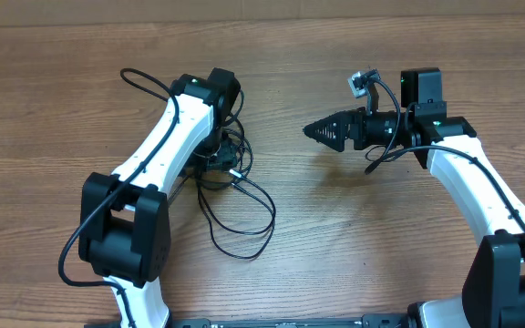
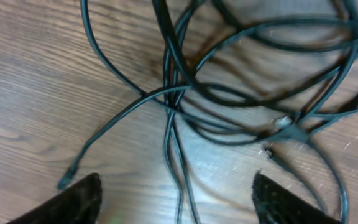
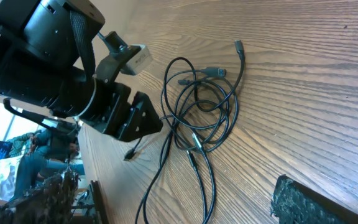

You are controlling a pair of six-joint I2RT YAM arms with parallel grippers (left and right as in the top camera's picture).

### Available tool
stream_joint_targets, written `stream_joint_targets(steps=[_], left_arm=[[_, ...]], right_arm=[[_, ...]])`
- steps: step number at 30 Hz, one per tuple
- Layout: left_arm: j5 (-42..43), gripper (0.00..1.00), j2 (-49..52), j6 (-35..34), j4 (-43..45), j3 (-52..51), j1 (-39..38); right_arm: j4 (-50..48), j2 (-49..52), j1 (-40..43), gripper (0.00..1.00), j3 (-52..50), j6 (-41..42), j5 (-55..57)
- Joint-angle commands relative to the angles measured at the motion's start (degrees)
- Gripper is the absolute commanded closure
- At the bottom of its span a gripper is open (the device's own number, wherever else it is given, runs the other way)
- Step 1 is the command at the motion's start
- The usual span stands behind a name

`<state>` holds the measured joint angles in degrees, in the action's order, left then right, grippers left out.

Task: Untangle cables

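Left wrist view: tangled thin black cables (image 2: 185,84) on the wooden table (image 2: 30,74) lie at 12 o'clock from the spread left claw (image 2: 176,186), strands running lengthwise between its tips; the spread, empty right claw (image 1: 324,129) is farther off.

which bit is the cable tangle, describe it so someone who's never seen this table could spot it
On the wooden table, find the left arm, the white one whose end effector points down. The cables sprawl beneath it, looping out toward the table's middle: loose thin black cords, far thinner than the thick wires fixed to the arms.
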<state>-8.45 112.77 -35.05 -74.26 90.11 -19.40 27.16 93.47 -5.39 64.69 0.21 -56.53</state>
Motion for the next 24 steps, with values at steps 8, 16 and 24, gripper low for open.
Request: stream_joint_targets(steps=[8, 16, 24], left_arm=[[-0.76, 0.20, 1.03, -14.45, 2.93, 0.20, 0.15], [-0.79, 0.25, 1.14, -19.67, 10.32, -3.08, 0.15], [-2.84, 0.25, 1.25, -19.65, 13.25, -4.83, 0.09]], right_arm=[[0.04, -1.53, -0.15, 0.00, 1.29, -0.24, 0.17], [0.44, -1.53, -0.15, 0.00, 1.27, -0.26, 0.17], [0.63, -1.53, -0.15, 0.00, 1.27, -0.26, 0.17]])
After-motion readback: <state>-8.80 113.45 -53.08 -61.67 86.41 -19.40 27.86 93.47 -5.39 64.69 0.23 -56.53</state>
